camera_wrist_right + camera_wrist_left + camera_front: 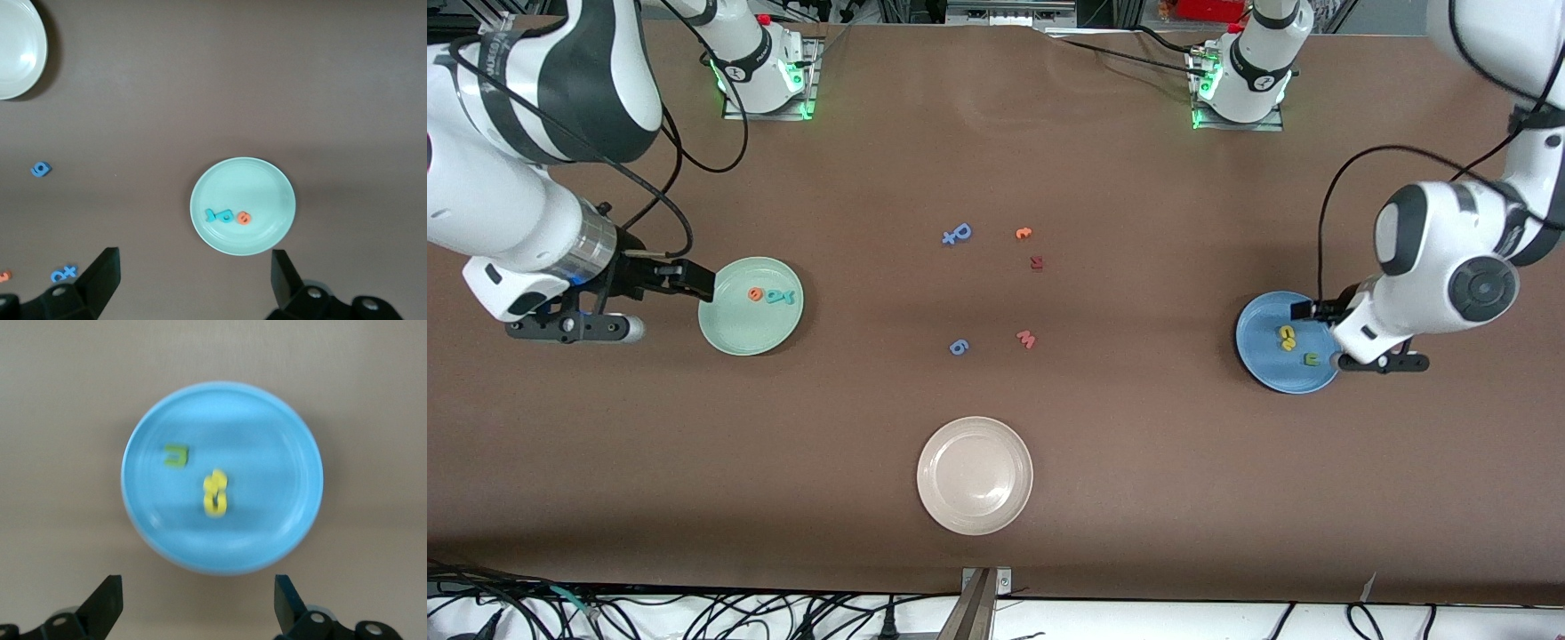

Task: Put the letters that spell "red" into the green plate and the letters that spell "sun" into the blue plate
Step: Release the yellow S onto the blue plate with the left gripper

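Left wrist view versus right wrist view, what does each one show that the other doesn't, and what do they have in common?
Only the left wrist view shows the blue plate with the green letter and yellow letters in it. Only the right wrist view shows the green plate holding teal letters and an orange letter, the cream plate, and loose blue letters. Both show brown table and open fingers.
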`<state>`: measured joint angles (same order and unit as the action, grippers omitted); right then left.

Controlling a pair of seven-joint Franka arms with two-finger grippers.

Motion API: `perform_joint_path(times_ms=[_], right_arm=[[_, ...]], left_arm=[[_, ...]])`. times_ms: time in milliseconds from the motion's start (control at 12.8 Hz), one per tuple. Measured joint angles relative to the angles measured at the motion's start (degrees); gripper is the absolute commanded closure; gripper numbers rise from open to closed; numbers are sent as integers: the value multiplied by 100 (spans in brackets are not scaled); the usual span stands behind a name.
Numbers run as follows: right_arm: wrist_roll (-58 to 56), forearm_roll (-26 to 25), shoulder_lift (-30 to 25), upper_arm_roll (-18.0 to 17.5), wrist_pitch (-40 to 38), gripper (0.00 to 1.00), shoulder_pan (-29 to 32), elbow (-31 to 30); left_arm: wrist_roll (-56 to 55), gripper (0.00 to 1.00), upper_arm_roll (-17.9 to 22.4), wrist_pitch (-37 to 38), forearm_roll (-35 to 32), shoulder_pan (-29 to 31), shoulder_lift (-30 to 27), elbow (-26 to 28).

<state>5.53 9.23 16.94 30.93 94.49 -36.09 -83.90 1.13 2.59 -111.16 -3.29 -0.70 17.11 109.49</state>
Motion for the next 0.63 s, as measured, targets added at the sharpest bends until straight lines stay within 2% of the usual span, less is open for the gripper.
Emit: perform_joint_path(times_ms=[156,391,547,625], right_arm=[[1,-311,-332,-639,4,0,527,-307],[1,-679,-814,-1960,247,0,1727,-866],[2,-797,-1144,-2740,445,0,2526,-1276],[2,-832,-1339,-3020,501,0,2844,-1495]], left_arm=[[85,0,-7,597,41,-24,-617,82],[111,0,-3,1465,137,-203,-1395,-54],[111,0,13,1991,159,-286,-1590,-623],[111,0,22,2263,161,-296,-1611,-971]])
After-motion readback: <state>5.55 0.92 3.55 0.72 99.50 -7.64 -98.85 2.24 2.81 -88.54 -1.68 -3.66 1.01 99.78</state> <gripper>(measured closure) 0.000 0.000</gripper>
